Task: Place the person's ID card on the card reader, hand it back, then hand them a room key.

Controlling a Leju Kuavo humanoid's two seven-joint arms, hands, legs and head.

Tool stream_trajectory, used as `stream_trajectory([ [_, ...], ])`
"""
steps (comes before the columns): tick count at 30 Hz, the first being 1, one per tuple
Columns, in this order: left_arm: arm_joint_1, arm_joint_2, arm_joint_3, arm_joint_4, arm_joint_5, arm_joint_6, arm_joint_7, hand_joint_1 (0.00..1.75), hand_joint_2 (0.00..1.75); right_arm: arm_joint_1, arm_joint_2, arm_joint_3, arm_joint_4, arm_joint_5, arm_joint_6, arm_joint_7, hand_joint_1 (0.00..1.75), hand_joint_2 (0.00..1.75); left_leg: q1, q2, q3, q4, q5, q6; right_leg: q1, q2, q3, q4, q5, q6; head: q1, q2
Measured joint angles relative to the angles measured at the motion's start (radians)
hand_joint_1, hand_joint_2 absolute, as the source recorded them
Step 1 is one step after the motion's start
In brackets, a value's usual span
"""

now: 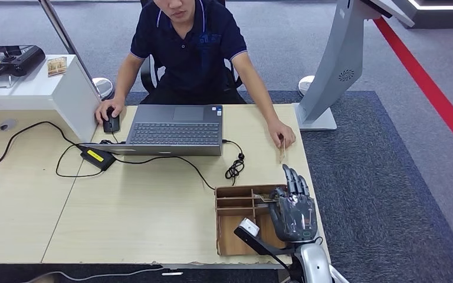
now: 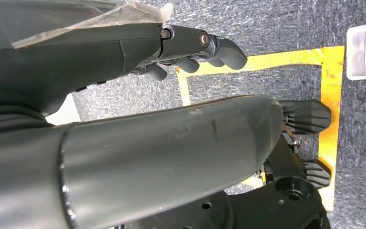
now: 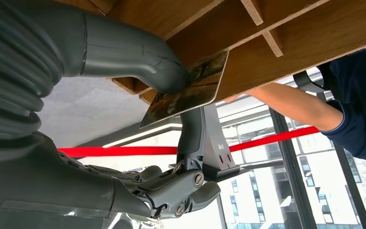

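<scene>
Picking a room key card from the wooden organizer (image 1: 236, 203)

Right robot hand (image 1: 294, 207) thumb-pinching patterned card (image 3: 187, 89) for handover; left robot hand (image 2: 186, 45) hanging, open, empty.

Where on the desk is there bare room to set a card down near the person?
Bare wood lies between the grey laptop and the brown compartmented wooden tray, left of the coiled black cable. A wider bare patch sits below the black power adapter. It is crowded at the tray, where the right hand rests with a picture card against its thumb.

Bright, even indoor light; sharp frames.
</scene>
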Motion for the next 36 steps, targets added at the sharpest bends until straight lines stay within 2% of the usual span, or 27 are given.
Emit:
stream_trajectory([
  [9,0.0,0.0,0.0,0.0,0.0,0.0,0.0,0.0,0.0,0.0,0.0,0.0,0.0,0.0,0.0,0.0,1.46,1.75,0.0,0.0,0.0,0.0,0.0,0.0,0.0,0.0,0.0,0.0,0.0,0.0,0.0,0.0],
  [13,0.0,0.0,0.0,0.0,0.0,0.0,0.0,0.0,0.0,0.0,0.0,0.0,0.0,0.004,0.0,0.0,1.63,1.75,0.0,0.0,0.0,0.0,0.0,0.0,0.0,0.0,0.0,0.0,0.0,0.0,0.0,0.0],
  [17,0.0,0.0,0.0,0.0,0.0,0.0,0.0,0.0,0.0,0.002,-0.004,-0.003,-0.005,0.028,0.0,0.013,1.72,1.75,0.0,0.0,0.0,0.0,0.0,0.0,0.0,0.0,0.0,0.0,0.0,0.0,0.0,0.0],
  [22,0.001,0.0,0.0,0.0,0.004,0.005,0.001,0.0,0.0,0.028,-0.032,-0.028,-0.072,0.087,-0.007,0.075,1.75,1.75,0.0,0.0,0.0,0.0,0.0,0.0,0.0,0.0,0.0,0.0,0.0,0.0,0.0,0.0],
  [28,0.003,0.0,0.002,0.0,0.012,0.017,0.005,0.0,0.0,0.085,-0.086,-0.096,-0.226,0.163,-0.012,0.142,1.75,1.75,0.0,0.0,0.0,0.0,0.0,0.0,0.0,0.0,0.0,0.0,0.0,0.0,0.0,0.0],
  [36,0.003,0.0,0.004,0.0,0.018,0.025,0.008,0.0,0.0,0.157,-0.133,-0.179,-0.431,0.239,-0.025,0.178,1.75,1.75,0.0,0.0,0.0,0.0,0.0,0.0,0.0,0.0,0.0,0.0,0.0,0.0,0.0,0.0],
])
